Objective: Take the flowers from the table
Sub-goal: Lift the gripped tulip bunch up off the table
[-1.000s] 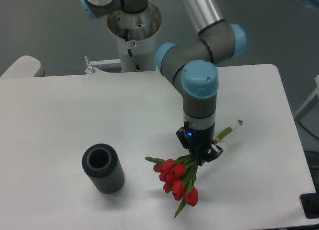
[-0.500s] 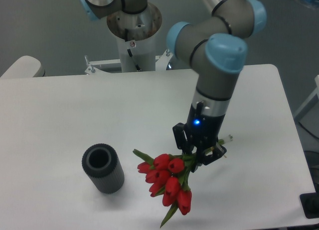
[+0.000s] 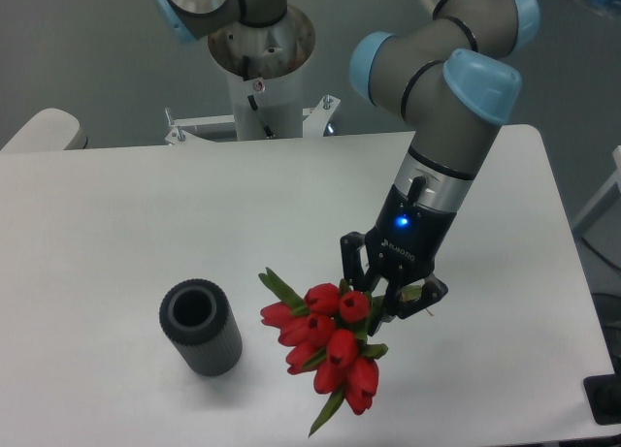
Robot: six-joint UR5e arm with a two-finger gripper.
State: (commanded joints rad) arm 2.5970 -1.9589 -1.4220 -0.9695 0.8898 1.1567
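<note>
- The end effector (image 3: 388,306) is clamped on the stems of the flowers (image 3: 325,340), whose red buds hang just below and to its left
- Step in hand looks like the lift: the bunch seems clear of the table (image 3: 116,234)
- Next move calls for a steady rise, grip kept firm, well apart from the vase (image 3: 200,328) far to its left

The flowers (image 3: 327,345), a small bunch of red tulip buds with thin green stems and narrow green leaves, are clamped at the stems between the fingers of the gripper (image 3: 385,302). The buds are clustered below and to the left of the gripper, with one pointed leaf sticking out up-left and another trailing down beneath the lowest bud. The bunch appears to be held clear of the tabletop (image 3: 116,243), a wide flat white surface with rounded corners spread beneath the gripper.
</note>
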